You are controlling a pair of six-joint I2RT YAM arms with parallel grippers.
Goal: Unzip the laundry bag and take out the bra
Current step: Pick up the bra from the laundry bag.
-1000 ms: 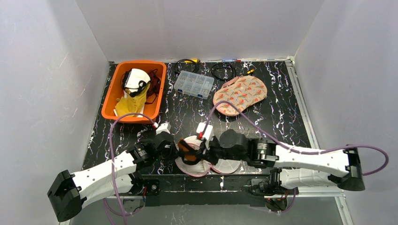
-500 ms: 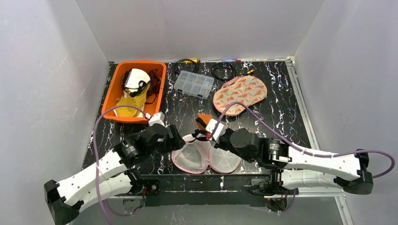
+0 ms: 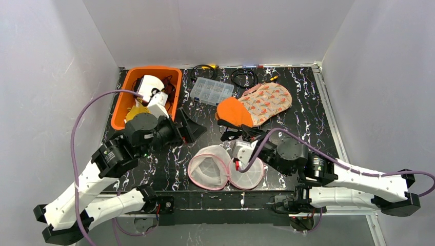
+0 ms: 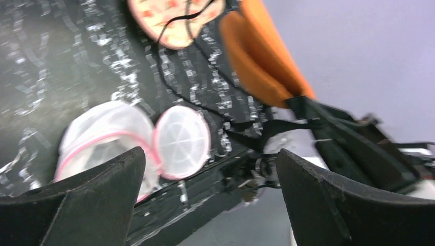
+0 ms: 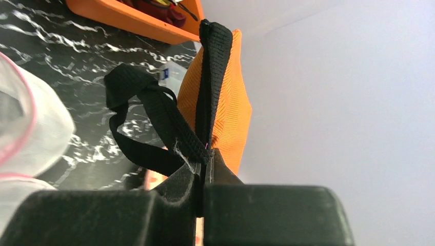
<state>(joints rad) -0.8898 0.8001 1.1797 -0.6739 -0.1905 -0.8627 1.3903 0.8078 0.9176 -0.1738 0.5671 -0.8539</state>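
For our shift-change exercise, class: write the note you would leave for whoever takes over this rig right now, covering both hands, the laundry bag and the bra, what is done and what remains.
Left hand: open, holding nothing, raised beside the orange bin.
Right hand: shut on the bra, pinching its black strap; the bra hangs in the air.
Laundry bag: lies unzipped and open at the near edge, apparently empty.
Done: bag unzipped, bra out.
Left: probably only to set the bra down clear of the bag and let go.
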